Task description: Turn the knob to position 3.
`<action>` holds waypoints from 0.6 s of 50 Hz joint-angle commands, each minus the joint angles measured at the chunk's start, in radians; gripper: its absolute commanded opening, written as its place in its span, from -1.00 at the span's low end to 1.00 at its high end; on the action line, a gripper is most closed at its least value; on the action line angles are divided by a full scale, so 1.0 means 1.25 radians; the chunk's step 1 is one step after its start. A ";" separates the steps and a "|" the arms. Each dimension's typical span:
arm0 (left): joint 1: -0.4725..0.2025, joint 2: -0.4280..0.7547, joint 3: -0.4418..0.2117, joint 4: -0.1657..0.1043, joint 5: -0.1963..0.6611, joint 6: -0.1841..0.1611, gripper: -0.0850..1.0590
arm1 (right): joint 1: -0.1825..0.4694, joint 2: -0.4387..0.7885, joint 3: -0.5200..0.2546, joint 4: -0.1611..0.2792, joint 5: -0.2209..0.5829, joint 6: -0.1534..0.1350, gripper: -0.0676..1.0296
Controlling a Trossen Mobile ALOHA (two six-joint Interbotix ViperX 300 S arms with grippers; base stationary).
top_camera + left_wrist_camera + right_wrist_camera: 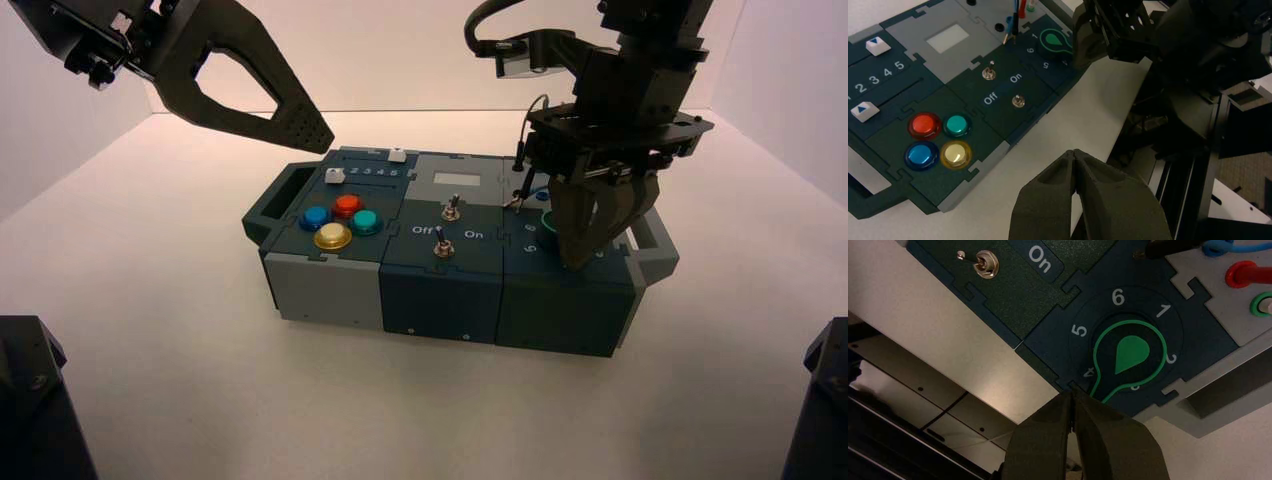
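dark teal and grey panels make up the box [330,290], which stands on a white table [150,330]. the knob [1129,356] sits at the right end of the box, beyond the two metal toggle switches [447,226] with the words "off" and "on" between them. it is dark, with a bright green teardrop in its middle and a green outline. its pointed tail lies between the white 4 and position 3 [1135,387], and this numeral is partly hidden under the tail. the digits 5, 6, 1 and 2 go around the rest of the dial.

the right gripper [590,250] hangs just over the knob end of the box, pointing down. its fingers [1043,440] are pressed together with nothing between them, and in the right wrist view their tips are near the knob's tail, though i cannot tell if they touch it.

the left gripper [1075,155] is raised above the far left corner of the box, well apart from the knob, also clenched and without load.

left of the switches are four round buttons [340,220], red, teal, blue and yellow. behind the knob, coloured wires [1233,260] are plugged into sockets of a grey panel.
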 commanded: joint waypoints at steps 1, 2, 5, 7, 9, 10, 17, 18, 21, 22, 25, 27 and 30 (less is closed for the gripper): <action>-0.002 0.001 -0.021 -0.004 0.009 0.001 -0.91 | -0.001 -0.005 -0.015 -0.005 0.002 0.002 -0.92; -0.002 0.001 -0.022 -0.004 0.011 0.001 -0.91 | -0.001 -0.005 -0.015 -0.006 0.002 0.002 -0.92; -0.002 0.000 -0.022 -0.004 0.015 0.001 -0.91 | -0.001 -0.005 -0.016 -0.010 0.006 0.002 -0.92; -0.002 0.001 -0.022 -0.004 0.017 0.001 -0.91 | -0.001 -0.005 -0.017 -0.016 0.009 0.002 -0.92; -0.002 0.001 -0.021 -0.004 0.017 0.001 -0.91 | -0.002 -0.005 -0.020 -0.023 0.013 0.005 -0.92; -0.002 0.001 -0.021 -0.004 0.017 0.001 -0.91 | -0.002 -0.004 -0.020 -0.028 0.017 0.006 -0.92; -0.002 0.000 -0.021 -0.005 0.018 0.000 -0.91 | -0.007 0.000 -0.022 -0.040 0.023 0.013 -0.92; -0.002 0.000 -0.021 -0.005 0.018 0.001 -0.91 | -0.007 -0.001 -0.025 -0.042 0.023 0.013 -0.92; -0.002 0.000 -0.021 -0.004 0.018 0.001 -0.91 | -0.007 -0.001 -0.026 -0.044 0.025 0.013 -0.92; -0.002 0.000 -0.021 -0.005 0.018 0.001 -0.91 | -0.007 0.000 -0.027 -0.044 0.025 0.013 -0.92; -0.002 0.000 -0.021 -0.005 0.018 0.001 -0.91 | -0.007 -0.001 -0.029 -0.047 0.023 0.013 -0.92; -0.002 0.000 -0.021 -0.005 0.020 0.001 -0.91 | -0.007 0.000 -0.031 -0.050 0.025 0.013 -0.92; -0.002 -0.001 -0.021 -0.005 0.020 0.001 -0.91 | -0.007 -0.001 -0.034 -0.055 0.023 0.013 -0.92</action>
